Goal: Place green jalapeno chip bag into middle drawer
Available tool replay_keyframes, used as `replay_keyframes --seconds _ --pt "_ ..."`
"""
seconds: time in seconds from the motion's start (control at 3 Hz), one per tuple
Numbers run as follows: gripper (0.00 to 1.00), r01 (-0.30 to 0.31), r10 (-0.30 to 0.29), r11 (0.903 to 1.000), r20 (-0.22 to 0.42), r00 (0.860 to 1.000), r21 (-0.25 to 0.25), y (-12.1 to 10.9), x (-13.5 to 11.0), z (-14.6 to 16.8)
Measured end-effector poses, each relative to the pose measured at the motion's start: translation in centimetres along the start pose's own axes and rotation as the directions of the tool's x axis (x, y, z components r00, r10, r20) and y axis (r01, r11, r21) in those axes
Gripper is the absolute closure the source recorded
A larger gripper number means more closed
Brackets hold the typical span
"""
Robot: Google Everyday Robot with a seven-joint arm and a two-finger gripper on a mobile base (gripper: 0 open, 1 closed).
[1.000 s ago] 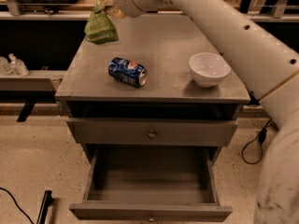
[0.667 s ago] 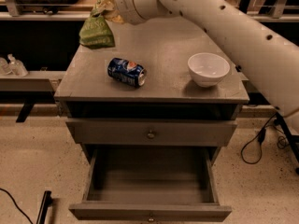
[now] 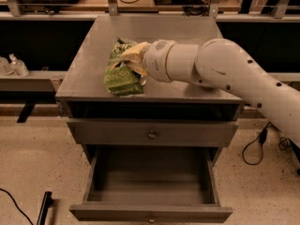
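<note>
The green jalapeno chip bag (image 3: pixel 123 75) has been carried forward and down since the earlier frame and is now held over the front part of the worktop (image 3: pixel 84 78), pinched in the closed claw (image 3: pixel 133 60). It should be lowered well inside the open middle drawer (image 3: pixel 150 191) before being released.

Dim warm light; gripper (image 3: pixel 133 60) lit, on chip bag (image 3: pixel 119 77).
</note>
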State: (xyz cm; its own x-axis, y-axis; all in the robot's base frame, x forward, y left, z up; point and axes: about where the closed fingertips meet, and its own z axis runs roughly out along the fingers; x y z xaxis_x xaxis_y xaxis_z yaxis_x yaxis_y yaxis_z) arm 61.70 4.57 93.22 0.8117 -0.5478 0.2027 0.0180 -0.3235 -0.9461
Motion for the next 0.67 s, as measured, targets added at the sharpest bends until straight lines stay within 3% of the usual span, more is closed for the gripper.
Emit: replay_keyframes --seconds 0.33,0.67 --pt "1.0 0.002 -0.002 1.0 0.003 1.0 0.001 -0.1 -0.1 0.0" --pt "1.0 0.058 -0.059 0.9978 0.032 0.998 0.033 -0.7 -1.2 -0.7"
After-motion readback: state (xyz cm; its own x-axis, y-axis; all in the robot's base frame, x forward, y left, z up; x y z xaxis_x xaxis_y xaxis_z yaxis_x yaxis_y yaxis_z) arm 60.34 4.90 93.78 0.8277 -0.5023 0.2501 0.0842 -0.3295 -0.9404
